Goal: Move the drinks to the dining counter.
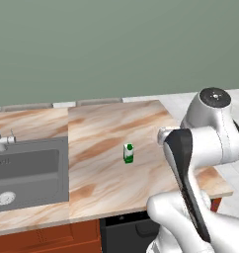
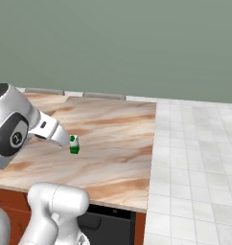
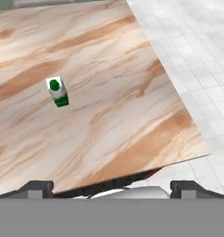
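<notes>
Gripper (image 3: 112,189) open, empty, carton (image 3: 58,91) upright on counter (image 3: 132,115), well apart

A plain grey-green wall (image 1: 116,44) backs the room above a pale tiled floor (image 2: 199,158).

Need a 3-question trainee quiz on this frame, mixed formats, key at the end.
1. True or false: the white carton stands upright on the dining counter.
2. The gripper is: A) shut on the carton B) open, holding nothing C) shut on the faucet.
3. Fill in: in the left base view, the sink lies to the ____ of the carton.

Key
1. True. It also shows upright in the right base view and the hand view.
2. B. The finger tips stand wide apart with nothing between them, and the carton sits apart on the slab.
3. left
</notes>
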Robot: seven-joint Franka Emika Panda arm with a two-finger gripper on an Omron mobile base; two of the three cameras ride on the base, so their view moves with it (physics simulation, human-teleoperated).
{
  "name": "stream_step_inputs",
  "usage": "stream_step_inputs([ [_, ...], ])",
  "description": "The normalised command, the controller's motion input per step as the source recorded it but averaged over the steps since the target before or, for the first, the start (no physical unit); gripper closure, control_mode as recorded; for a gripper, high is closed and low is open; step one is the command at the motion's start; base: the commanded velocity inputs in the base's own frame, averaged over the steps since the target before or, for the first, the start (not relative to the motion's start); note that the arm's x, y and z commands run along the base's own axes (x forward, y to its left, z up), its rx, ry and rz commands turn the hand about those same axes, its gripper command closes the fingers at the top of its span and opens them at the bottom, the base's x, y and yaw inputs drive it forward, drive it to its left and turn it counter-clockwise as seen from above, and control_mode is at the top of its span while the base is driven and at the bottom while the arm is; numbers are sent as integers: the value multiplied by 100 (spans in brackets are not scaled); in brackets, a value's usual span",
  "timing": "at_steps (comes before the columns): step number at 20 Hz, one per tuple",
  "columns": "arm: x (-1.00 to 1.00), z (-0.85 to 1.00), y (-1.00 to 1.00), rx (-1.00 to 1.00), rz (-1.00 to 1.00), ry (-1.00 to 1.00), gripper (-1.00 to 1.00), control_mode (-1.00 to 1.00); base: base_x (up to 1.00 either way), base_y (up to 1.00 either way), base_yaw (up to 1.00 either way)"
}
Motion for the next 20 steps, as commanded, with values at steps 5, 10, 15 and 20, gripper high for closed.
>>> stream_step_inputs([
  [5, -42, 39, -1, 0, 18, -13, -100, -100, 0, 0, 0],
  [10, -48, 63, 0, 0, 19, -1, -100, -100, 0, 0, 0],
  [15, -56, 48, 0, 0, 9, -1, -100, -100, 0, 0, 0],
  [20, -33, 15, 0, 0, 0, 0, -100, -100, 0, 0, 0],
])
